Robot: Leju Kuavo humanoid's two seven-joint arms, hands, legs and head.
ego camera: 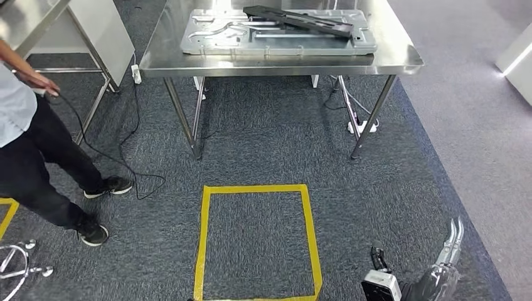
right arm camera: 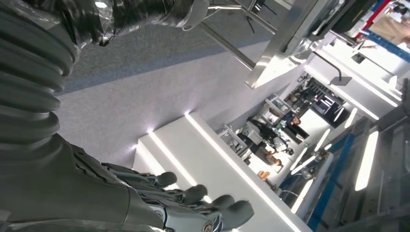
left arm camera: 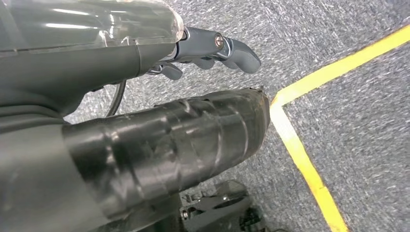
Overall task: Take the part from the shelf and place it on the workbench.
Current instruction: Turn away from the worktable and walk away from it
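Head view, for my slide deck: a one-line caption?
Black part lying on a metal tray on the steel workbench, yellow floor square in front.

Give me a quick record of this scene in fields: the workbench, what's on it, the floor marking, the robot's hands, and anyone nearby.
workbench: steel table, ahead of the robot
on workbench: grey metal panel lying flat, long black part resting across it
floor marking: yellow tape square on grey carpet, in front of the table
left hand: hangs over the carpet, holds nothing
right hand: fingers loosely apart, holds nothing
person: stands at the left, beside a second table
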